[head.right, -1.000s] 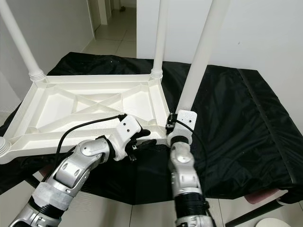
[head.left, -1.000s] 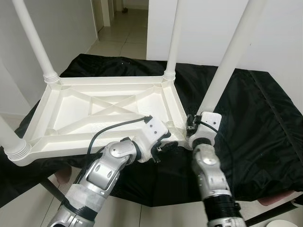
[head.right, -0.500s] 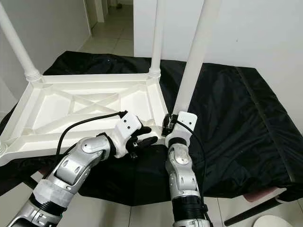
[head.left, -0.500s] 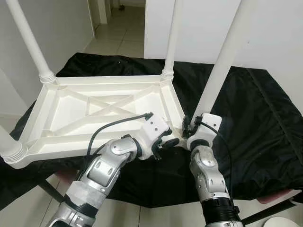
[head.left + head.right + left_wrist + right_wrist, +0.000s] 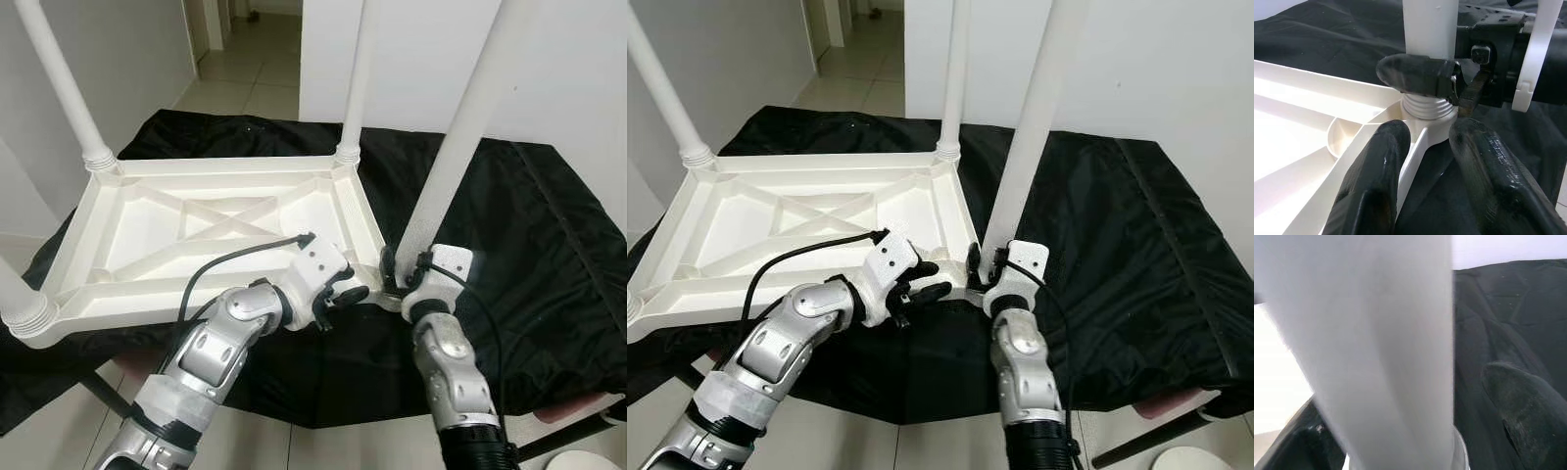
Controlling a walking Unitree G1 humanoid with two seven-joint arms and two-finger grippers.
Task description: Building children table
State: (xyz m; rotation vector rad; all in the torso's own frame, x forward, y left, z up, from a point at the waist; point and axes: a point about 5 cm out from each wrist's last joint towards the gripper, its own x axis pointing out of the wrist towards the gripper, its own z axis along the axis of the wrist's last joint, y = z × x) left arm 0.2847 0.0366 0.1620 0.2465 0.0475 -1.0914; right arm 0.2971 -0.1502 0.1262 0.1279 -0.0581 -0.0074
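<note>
1. Four white legs stand up from the upturned white table top (image 5: 211,230), which lies on a black cloth (image 5: 549,255) over a low surface; around it are pale walls and a tiled hallway floor (image 5: 260,78) beyond the far edge.
2. Near-right leg (image 5: 460,147) is the landmark: it sits in the corner socket (image 5: 1429,108) nearest the robot, its ribbed collar showing at the base.
3. Right gripper (image 5: 985,269) is open around that leg just above the socket. Compared with a second ago its wrist housing has swung round to the leg's right side, so it looks like the end of a turn of the leg being screwed in, the last one by my reading.
4. Left gripper (image 5: 345,292) sits just left of the same leg at the table's corner, fingers (image 5: 1376,186) apart astride the corner rib; it has stayed where it was since a second ago, bracing more than gripping.
5. Next, I'd say, comes checking that the collar seats flush.
</note>
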